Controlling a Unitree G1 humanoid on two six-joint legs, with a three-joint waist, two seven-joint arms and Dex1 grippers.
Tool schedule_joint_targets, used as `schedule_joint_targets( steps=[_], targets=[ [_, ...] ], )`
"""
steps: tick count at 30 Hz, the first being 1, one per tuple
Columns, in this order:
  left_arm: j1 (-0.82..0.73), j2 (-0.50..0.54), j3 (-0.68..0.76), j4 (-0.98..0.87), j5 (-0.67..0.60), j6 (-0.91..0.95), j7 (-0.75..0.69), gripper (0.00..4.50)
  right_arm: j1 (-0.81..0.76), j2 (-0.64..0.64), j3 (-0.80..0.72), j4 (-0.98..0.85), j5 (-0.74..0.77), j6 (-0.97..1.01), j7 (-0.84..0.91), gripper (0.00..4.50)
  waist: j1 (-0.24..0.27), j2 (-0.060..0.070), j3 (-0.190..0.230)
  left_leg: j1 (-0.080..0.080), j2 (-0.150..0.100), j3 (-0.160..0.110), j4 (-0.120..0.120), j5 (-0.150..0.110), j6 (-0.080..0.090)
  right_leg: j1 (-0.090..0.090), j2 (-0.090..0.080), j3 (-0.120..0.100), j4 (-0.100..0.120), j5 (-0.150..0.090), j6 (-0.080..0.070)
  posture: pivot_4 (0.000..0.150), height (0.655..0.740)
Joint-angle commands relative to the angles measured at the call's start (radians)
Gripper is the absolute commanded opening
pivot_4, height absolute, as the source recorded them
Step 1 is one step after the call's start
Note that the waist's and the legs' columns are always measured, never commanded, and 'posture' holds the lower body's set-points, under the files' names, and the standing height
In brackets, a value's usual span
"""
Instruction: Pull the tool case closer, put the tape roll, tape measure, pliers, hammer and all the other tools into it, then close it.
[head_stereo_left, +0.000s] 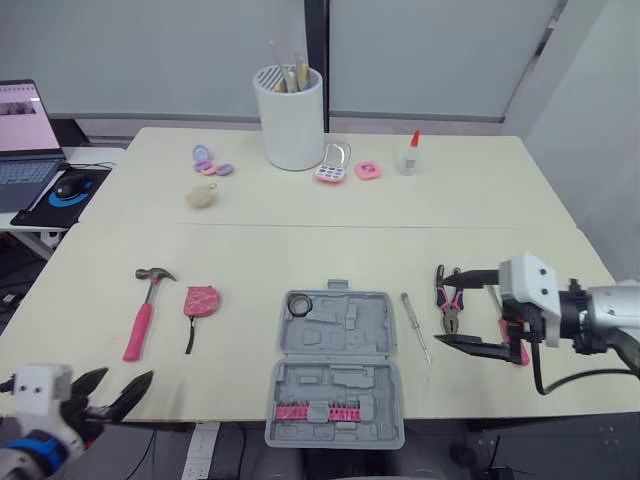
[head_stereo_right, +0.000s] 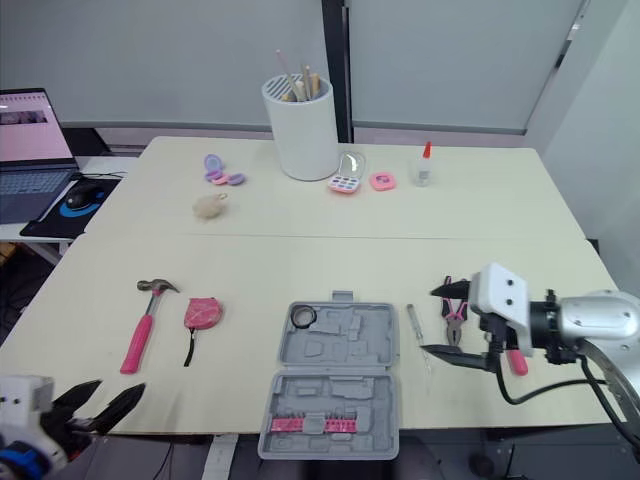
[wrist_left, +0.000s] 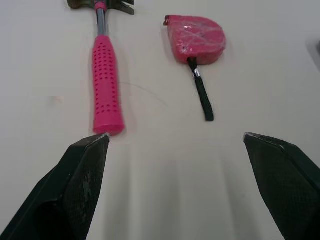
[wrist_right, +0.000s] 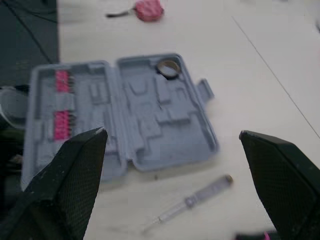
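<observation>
Right claw agape; tape roll in case

Tool case open at the table's near edge, tape roll in its far-left corner; hammer, tape measure toward the left edge; screwdriver, then pliers, right of the case.

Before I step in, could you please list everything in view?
tool case: one, grey, open, front middle
tape roll: one, dark, inside case
hammer: one, pink handle, left of case
tape measure: one, pink, right of hammer
screwdriver: one, silvery, right of case
pliers: one, pink-black, right of screwdriver
cup: one, white, back middle
glue bottle: one, red tip, back right
trinkets: several, pink, purple, flanking cup
fluffy ball: one, beige, back left
laptop: one, dark, far left
left hand: one, black, open, front left
right hand: one, black, open, by pliers
</observation>
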Motion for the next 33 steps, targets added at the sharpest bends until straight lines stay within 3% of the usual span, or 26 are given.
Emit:
schedule_joint_targets(
  steps=[1,6,21,24,33],
  targets=[
    [-0.058,-0.030,-0.054,-0.085,0.047,0.037,0.148,4.46,-0.066,0.023,0.055,0.002,0.021,0.032,-0.014,4.50,0.007,-0.002,-0.001,0.000,0.000,-0.001,0.000,0.000,0.000,0.001,0.001,-0.001,-0.001,0.000,0.000,0.150,0.7376],
    [-0.176,-0.041,-0.174,-0.034,0.150,0.070,0.271,4.46,-0.136,0.049,0.129,0.053,-0.012,0.014,-0.007,4.50,0.008,-0.001,0.000,0.000,-0.001,0.000,0.000,0.000,0.000,0.001,0.001,0.000,-0.003,0.001,0.001,0.150,0.7376],
    [-0.387,-0.043,-0.326,0.261,0.266,0.014,0.310,4.46,-0.153,0.054,0.169,0.048,-0.031,0.005,0.008,4.50,0.006,0.001,0.000,0.000,0.000,-0.001,0.001,0.000,0.000,0.001,0.002,-0.001,-0.003,0.001,0.001,0.150,0.7376],
    [-0.407,-0.045,-0.341,0.299,0.284,0.000,0.316,3.85,-0.152,0.052,0.165,0.044,-0.029,0.007,0.008,4.50,0.006,0.002,-0.001,0.000,0.000,-0.001,0.001,0.000,0.000,0.002,0.001,0.000,-0.002,0.001,0.001,0.150,0.7376],
    [-0.408,-0.065,-0.348,0.332,0.280,0.024,0.345,1.19,-0.152,0.040,0.158,0.046,-0.032,0.008,0.011,4.50,0.006,0.006,-0.003,0.000,0.000,0.000,0.001,0.000,0.000,0.002,0.001,0.000,-0.002,0.001,0.001,0.150,0.7376]
  ],
)
